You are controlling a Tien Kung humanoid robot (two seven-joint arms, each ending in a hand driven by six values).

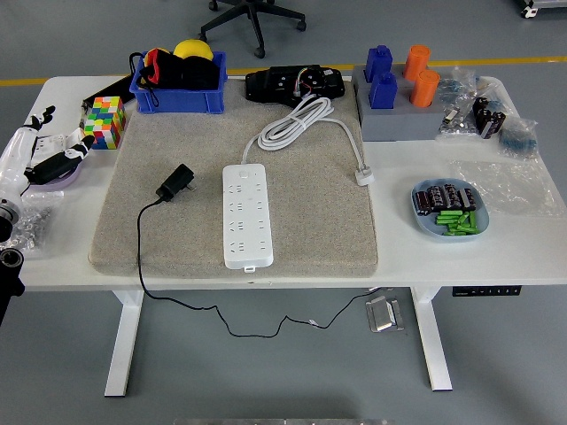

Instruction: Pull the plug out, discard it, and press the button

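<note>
A white power strip [245,213] lies lengthwise on the grey mat [310,221] in the middle of the table. Its white cord [301,124] loops toward the back and ends in a white plug [363,175]. A black plug [175,182] lies on the mat to the strip's left, apart from it, with its thin black cable [142,266] running off the front edge. My left hand [49,146] hovers at the far left edge, fingers spread, holding nothing. The right arm is out of view.
A colourful cube [104,122] and a blue bin [177,80] stand at the back left. A grey block with blue and orange shapes [399,88] is at the back right. A blue dish of batteries [447,210] sits right of the mat.
</note>
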